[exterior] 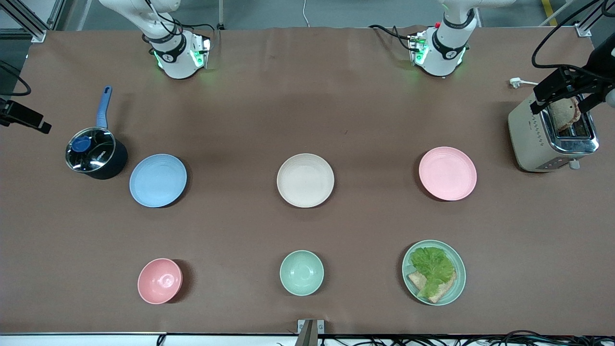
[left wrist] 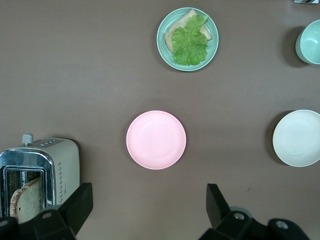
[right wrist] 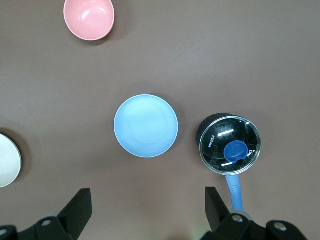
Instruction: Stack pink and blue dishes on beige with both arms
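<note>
Though toaster (left wrist: 42, 170) visible, saucepan (right wrist: 230, 145) elsewhere.

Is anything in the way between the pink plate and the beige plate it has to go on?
Nothing visible is. Bare table lies between the pink plate and the beige plate. The left gripper is open over the table by the pink plate, and the green plate with lettuce lies nearer the front camera, off that path.
</note>
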Tool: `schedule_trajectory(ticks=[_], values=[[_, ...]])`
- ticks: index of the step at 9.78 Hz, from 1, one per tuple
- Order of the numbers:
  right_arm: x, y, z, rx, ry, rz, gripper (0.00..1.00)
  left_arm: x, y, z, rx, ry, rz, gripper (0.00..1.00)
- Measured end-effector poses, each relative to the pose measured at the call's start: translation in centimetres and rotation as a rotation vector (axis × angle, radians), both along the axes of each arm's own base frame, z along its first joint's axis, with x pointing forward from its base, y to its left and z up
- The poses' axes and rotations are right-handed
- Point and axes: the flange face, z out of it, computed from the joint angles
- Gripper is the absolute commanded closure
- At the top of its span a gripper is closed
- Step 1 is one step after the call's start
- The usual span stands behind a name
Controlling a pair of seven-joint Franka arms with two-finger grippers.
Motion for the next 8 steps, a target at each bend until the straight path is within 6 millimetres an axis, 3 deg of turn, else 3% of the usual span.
schedule_trajectory(ticks=[4,6,7,8], values=[[0.0,0.0,0.0,0.000,0.000,0.000,0.00,0.0,0.0,-0.4,0.002,0.007,-0.008,0.02],[0.0,0.0,0.0,0.000,0.000,0.000,0.00,0.3,0.5,-1.7,0.003,0.030,0.004,0.05],[0.0,0.0,0.0,0.000,0.000,0.000,0.00,0.8,1.8,-3.0,-0.028,0.040,0.031,0.05],[0.0,0.0,0.0,0.000,0.001,0.000,0.00,1.6,4.4,-4.8,-0.077,0.040,0.056,0.05]])
